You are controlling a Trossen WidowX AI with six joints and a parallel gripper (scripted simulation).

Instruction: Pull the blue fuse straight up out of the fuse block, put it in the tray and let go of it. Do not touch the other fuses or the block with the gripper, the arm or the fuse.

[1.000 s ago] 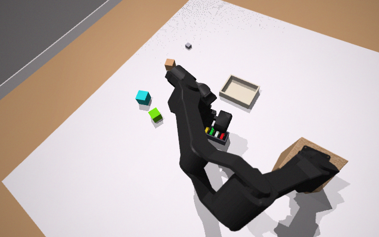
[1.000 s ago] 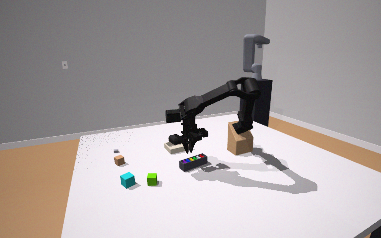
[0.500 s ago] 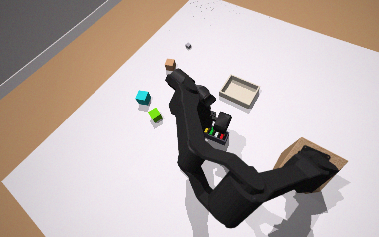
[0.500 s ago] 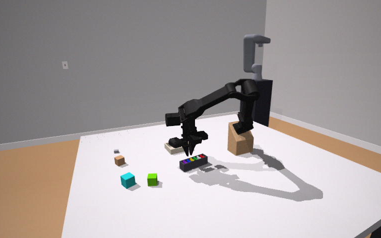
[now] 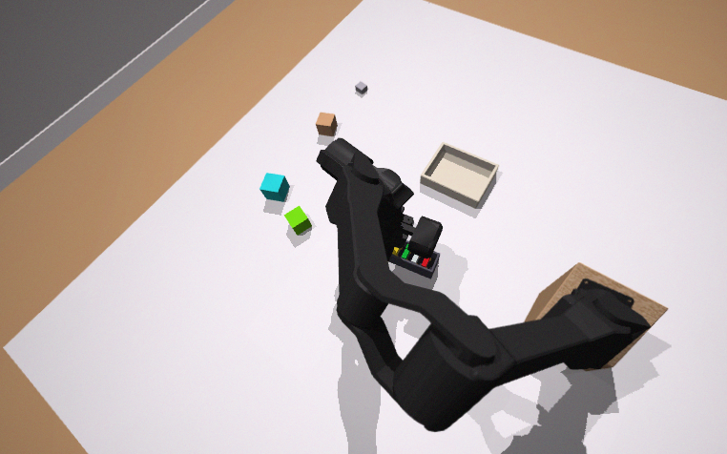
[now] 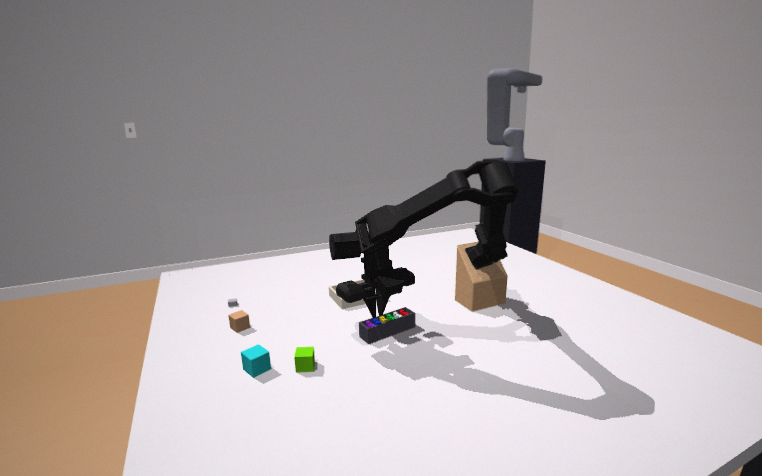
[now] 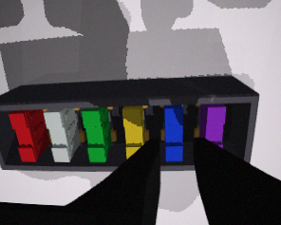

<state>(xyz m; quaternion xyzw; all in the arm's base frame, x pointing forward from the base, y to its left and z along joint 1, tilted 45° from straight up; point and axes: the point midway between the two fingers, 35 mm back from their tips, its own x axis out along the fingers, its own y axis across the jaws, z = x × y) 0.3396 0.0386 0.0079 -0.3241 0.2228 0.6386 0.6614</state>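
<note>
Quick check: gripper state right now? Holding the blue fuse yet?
Gripper: open at a narrow gap and holding nothing; its fingertips straddle the blue fuse, which still sits in the fuse block.

A matt white table top (image 6: 549,426) carries a wood-grained base block (image 6: 478,290) and smooth beige tray (image 5: 459,173).
</note>
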